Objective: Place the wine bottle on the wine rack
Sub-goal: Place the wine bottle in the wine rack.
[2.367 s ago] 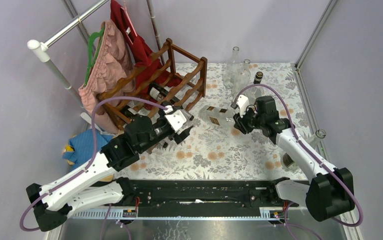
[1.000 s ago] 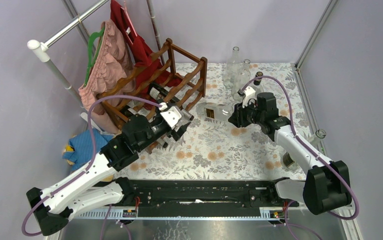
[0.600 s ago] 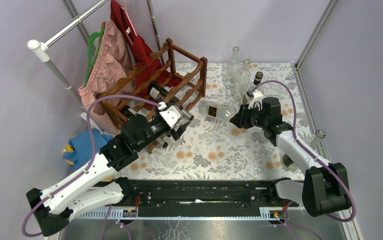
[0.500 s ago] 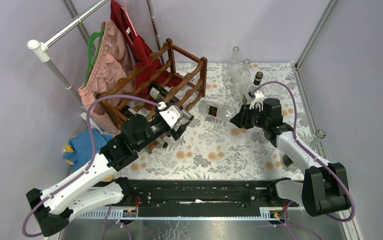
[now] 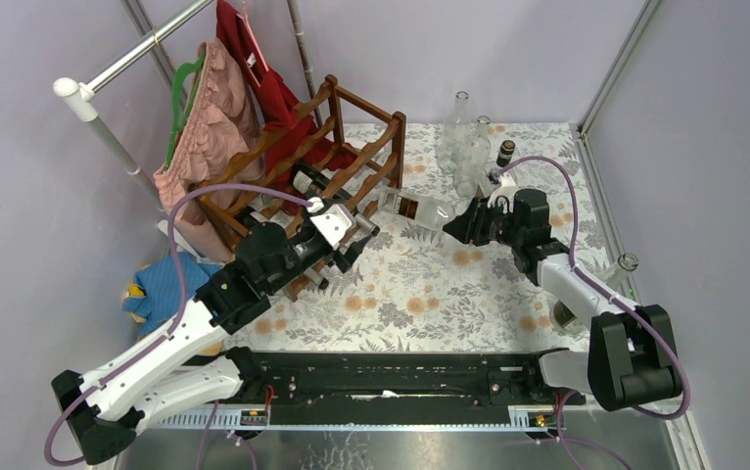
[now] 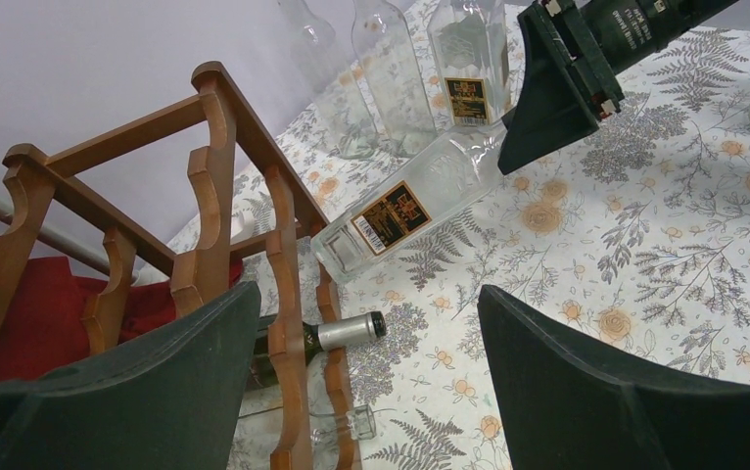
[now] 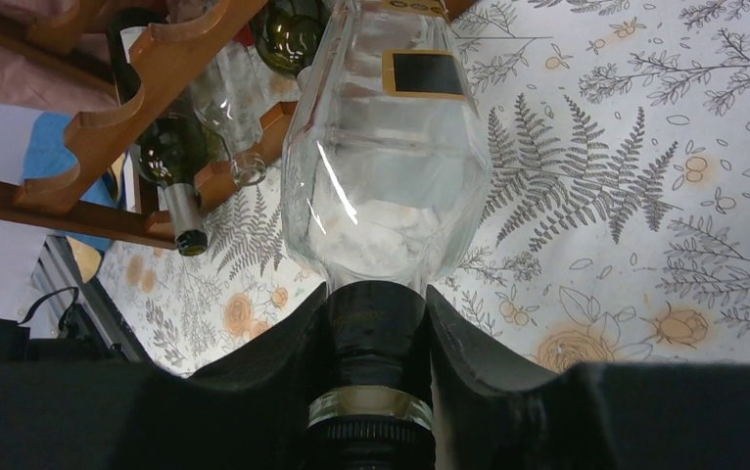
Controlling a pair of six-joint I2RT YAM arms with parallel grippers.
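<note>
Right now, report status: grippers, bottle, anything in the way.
Right gripper shut on clear bottle at the neck, base toward wine rack, not in yet. Left gripper open, empty, by rack's front. Dark bottle already in a lower slot.

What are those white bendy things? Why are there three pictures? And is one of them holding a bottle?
The white things are two robot arms, bolted to the near edge of a flowery table. The big picture looks down from a camera above them. The other two come from small cameras on each arm's wrist, so you see what each tool is facing. The right tool pinches a clear bottle by its neck, tipped sideways, with its bottom toward the wooden rack. The left tool is open and empty, beside the rack. A few bottles lie in the rack. Spare bottles stand at the back, and clothes hang on the left.
</note>
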